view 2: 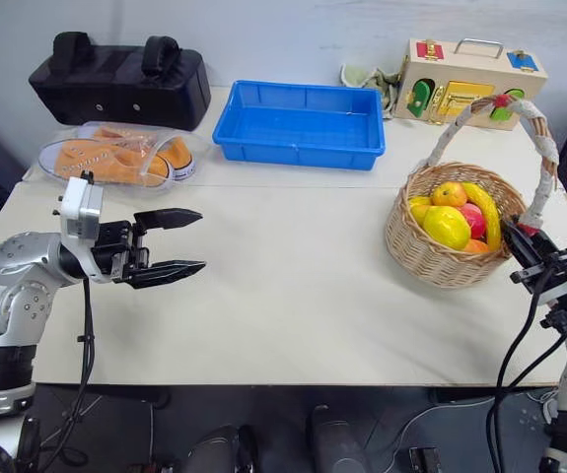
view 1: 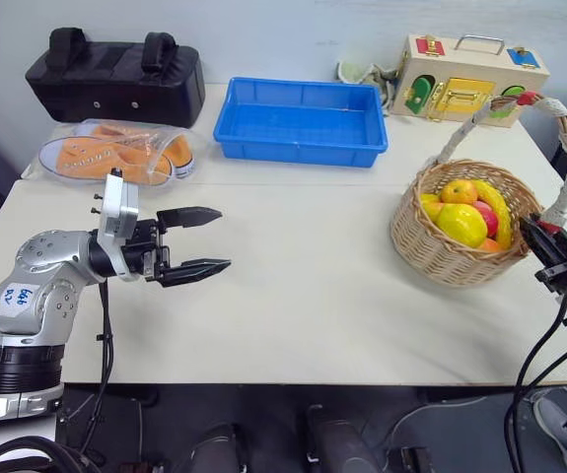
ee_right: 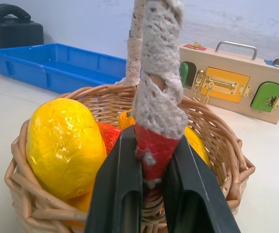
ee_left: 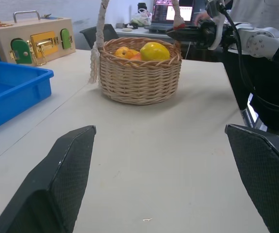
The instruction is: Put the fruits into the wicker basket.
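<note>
**Fruits in the basket, right tool on the handle's base**

The right tool (ee_right: 151, 194) has its two black fingers set on either side of the red-banded foot of the basket handle (ee_right: 154, 102), pinching it just above the rim; from the head camera it (view 1: 544, 241) sits at the basket's near-right edge. A grip there reads as a way to steady or shift the whole basket rather than to fetch another fruit, since nothing loose lies under that arm.

The left tool (view 1: 196, 241) hangs over bare desk (view 1: 303, 315), well apart from the basket, its fingers spread wide with nothing between them and pointing across toward the basket. It looks parked or waiting; I see no fruit within its reach.

The wicker basket (view 1: 441, 251) stands upright at the right end of the desk. Inside it lie a large yellow lemon (view 1: 462, 225) at the front, an orange-yellow mango (view 1: 459, 191) behind it, a pinkish-red peach (view 1: 487, 217) beside the lemon, and a banana (view 1: 497, 209) curving along the far right wall. More yellow and orange shows at the edges, but I cannot tell which fruit it belongs to. No fruit shows on the desk itself, so the task looks finished or nearly so.

The blue tray (view 1: 301, 120) at the back holds nothing. Left of it, orange sneakers (view 1: 115, 153) lie in a clear bag, with a black case (view 1: 115, 81) behind them. A wooden latch box (view 1: 472, 79) stands behind the basket.
</note>
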You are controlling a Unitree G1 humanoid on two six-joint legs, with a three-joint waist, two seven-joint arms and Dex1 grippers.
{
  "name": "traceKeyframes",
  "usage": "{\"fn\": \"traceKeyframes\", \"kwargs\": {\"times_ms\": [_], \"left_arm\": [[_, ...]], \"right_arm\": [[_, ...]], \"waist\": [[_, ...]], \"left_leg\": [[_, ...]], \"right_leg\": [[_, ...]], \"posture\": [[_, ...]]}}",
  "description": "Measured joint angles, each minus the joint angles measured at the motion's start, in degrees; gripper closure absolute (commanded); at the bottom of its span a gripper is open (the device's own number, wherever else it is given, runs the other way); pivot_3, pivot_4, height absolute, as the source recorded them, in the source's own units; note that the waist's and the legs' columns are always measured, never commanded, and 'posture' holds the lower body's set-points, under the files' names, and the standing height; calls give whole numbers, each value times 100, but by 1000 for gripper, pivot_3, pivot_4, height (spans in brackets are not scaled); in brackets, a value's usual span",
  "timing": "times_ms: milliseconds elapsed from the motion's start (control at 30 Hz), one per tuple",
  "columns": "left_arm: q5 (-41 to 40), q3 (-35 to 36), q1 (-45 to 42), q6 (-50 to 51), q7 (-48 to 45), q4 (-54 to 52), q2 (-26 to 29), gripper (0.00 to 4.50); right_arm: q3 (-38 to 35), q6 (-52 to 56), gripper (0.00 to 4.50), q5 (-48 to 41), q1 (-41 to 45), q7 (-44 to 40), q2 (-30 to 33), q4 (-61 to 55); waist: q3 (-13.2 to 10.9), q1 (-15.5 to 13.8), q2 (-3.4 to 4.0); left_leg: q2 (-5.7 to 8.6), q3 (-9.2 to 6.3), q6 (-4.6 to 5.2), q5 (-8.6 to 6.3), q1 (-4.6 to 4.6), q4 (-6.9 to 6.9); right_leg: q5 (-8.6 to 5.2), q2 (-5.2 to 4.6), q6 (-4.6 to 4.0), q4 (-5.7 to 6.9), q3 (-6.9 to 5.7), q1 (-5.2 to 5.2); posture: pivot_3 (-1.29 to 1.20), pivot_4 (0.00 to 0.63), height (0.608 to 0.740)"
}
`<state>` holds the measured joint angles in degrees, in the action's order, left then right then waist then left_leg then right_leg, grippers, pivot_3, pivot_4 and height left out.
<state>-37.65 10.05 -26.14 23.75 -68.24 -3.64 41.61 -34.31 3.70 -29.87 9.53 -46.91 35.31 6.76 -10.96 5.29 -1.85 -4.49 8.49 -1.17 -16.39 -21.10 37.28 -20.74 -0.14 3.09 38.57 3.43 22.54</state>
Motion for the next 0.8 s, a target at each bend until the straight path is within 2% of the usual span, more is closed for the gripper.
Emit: {"fn": "traceKeyframes", "kwargs": {"times_ms": [167, 300, 433, 567, 700, 800], "left_arm": [[45, 14, 145, -16, -12, -2, 89, 0], [93, 63, 332, -83, -30, 0, 181, 0], [553, 87, 789, -533, -59, 239, 443, 0], [1024, 135, 1253, -1197, -8, 609, 455, 0], [1041, 434, 1978, -1304, 42, 217, 461, 0], [1032, 807, 2701, -1453, 235, -295, 380, 0]], "right_arm": [[2, 276, 1278, -365, -313, 12, -4, -423], [-244, 390, 14, -571, -1147, -11, -3, -1119], [-688, 309, 14, -591, -1989, -304, 117, -1342], [-729, 172, 14, -569, -2221, -925, 559, -1360], [-20, -296, 14, -391, -2291, -2083, 917, -1377], [925, -700, 14, -197, -1865, -2741, 802, -1260]], "waist": [[0, -54, 1], [0, -97, 1], [2, -93, 4], [2, -3, 0], [2, -30, -1], [1, -36, -1]], "left_leg": [[0, -2, 1, 0, -3, -3], [1, -10, 1, -1, -6, -10], [5, -4, 8, -5, -4, -16], [2, 4, 16, -10, 2, -17], [-4, -5, 15, -13, 1, -24], [-6, -5, 18, -17, -4, -21]], "right_leg": [[0, -1, 1, -3, -1, 0], [-1, -2, 1, -16, -5, -4], [-1, -7, 1, -33, -3, -9], [8, -8, -2, -36, -1, -10], [7, -6, -2, -39, -7, -11], [7, -9, -2, -47, -9, -12]], "posture": [[0, 150, 740], [0, 150, 740], [0, 150, 740], [0, 150, 740], [0, 150, 740], [0, 150, 740]]}}
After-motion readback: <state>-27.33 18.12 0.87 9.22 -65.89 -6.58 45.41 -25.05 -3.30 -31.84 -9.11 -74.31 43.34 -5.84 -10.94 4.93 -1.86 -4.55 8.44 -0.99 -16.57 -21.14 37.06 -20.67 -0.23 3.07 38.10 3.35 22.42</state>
